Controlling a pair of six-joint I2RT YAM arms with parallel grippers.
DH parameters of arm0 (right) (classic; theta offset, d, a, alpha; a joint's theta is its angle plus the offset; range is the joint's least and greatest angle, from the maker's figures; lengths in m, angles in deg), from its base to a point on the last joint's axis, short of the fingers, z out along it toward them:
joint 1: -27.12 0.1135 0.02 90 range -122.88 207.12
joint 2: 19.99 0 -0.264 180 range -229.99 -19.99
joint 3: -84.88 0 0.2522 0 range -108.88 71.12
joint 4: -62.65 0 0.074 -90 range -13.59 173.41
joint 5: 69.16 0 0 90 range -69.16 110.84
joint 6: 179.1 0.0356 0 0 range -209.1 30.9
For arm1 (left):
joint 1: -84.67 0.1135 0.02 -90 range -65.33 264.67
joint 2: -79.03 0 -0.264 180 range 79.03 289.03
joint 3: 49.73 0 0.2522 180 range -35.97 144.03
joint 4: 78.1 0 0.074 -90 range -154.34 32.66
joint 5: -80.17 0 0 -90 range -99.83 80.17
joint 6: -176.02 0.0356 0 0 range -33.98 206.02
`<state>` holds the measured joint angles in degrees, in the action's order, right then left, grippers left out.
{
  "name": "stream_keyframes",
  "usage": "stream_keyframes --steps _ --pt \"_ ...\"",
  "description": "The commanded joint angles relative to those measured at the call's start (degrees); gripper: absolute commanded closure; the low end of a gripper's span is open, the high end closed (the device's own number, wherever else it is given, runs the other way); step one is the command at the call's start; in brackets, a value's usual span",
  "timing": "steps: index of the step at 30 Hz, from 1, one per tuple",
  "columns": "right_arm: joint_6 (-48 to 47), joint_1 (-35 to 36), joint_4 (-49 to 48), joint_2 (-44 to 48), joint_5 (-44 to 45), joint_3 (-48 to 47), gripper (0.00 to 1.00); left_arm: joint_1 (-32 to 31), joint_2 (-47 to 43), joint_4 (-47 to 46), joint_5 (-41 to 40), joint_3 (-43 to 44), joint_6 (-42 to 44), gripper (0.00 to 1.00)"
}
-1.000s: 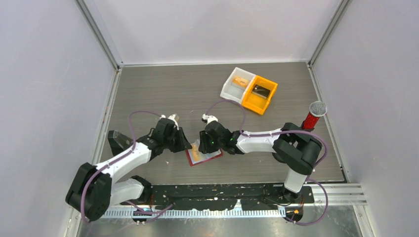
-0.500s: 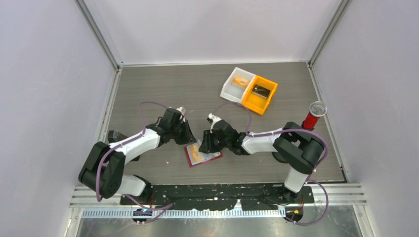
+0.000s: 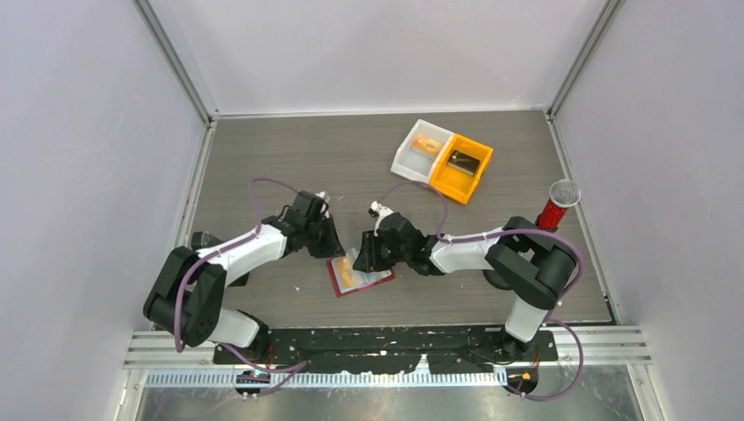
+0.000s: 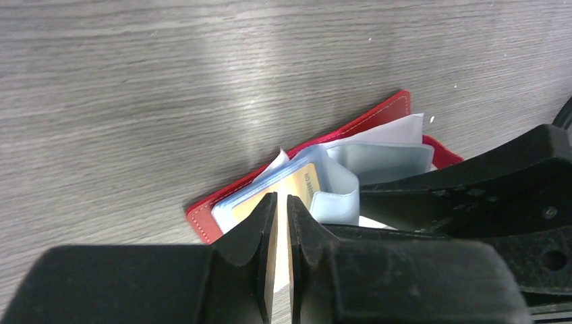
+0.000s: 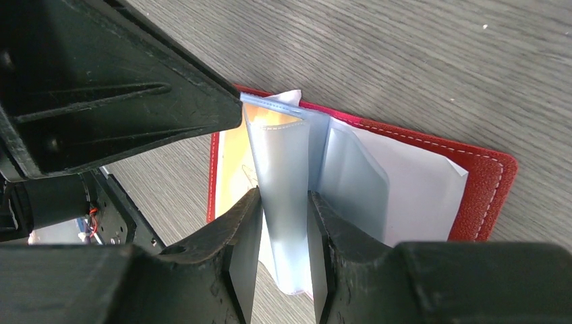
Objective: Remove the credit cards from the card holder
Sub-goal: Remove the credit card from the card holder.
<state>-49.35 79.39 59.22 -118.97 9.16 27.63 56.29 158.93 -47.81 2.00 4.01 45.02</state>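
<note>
Left wrist view shows your left gripper (image 4: 282,202) has just narrowed, empty, above the orange credit card (image 4: 297,185) inside the open card holder (image 4: 384,111), whose sleeve (image 5: 283,155) your right gripper (image 5: 284,199) clamps, so opening the left one looks next.

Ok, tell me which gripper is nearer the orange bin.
Right. The right gripper sits at the card holder, left of the orange bin and nearer the bases; the left gripper is further left.

Lab bench, plain walls (image 3: 368,53), aluminium rail (image 3: 605,346)
</note>
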Motion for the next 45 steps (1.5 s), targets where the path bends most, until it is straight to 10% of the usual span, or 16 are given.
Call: stream_keyframes --steps 1,24,45 --pt "0.6 -0.2 -2.3 2.4 -0.5 -0.4 0.62 0.3 2.4 -2.6 3.5 3.3 1.0 0.88" --pt "-6.8 -0.6 23.2 14.1 10.8 -6.8 0.22 -0.7 8.4 -22.9 22.8 -0.6 -8.0 0.86" --pt "-4.4 0.3 9.0 10.3 -0.3 -3.4 0.65 4.1 -6.4 -0.7 11.4 -0.7 0.5 0.85"
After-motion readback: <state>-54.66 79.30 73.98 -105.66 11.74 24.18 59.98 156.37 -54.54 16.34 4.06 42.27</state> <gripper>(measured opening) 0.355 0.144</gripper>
